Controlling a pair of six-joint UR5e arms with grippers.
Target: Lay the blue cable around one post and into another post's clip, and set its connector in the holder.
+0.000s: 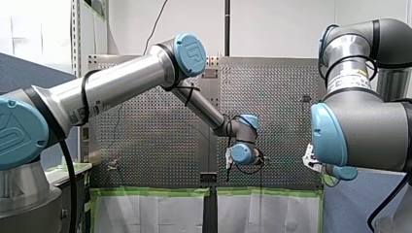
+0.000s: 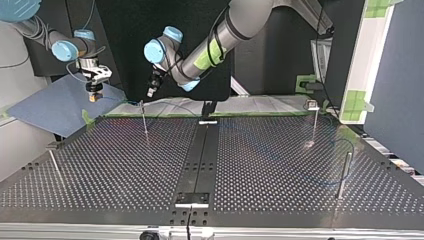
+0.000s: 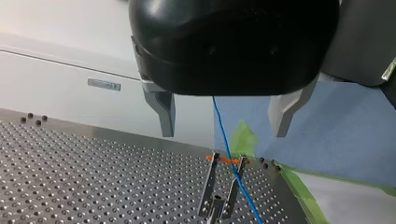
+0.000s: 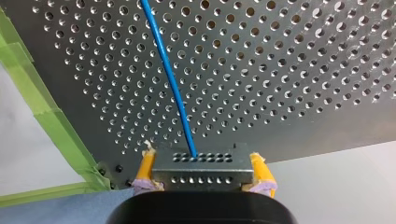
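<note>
One of the three placements looked finished to us. We took the clip post (image 3: 208, 186), near a taped corner of the perforated table (image 3: 93, 186), as our landmark. Above that post hung our left gripper (image 3: 223, 133), its metal fingers spread wide with nothing between them. The blue cable (image 3: 219, 121) dropped past the post's top, crossing its orange band (image 3: 217, 159) and running down along one prong; we could not tell whether it sat inside the clip or only lay against it. To one side of the post, out beyond the table's edge, our right gripper (image 4: 203, 169) was clamped by its yellow pads on the connector (image 4: 201, 161), a dark block with rows of holes, and the cable led from it back over the table. We judged that the connector was in no holder yet, and the top view showed us the cable bent round a second post. The connector's placing looked left to do, the clip perhaps too.
</note>
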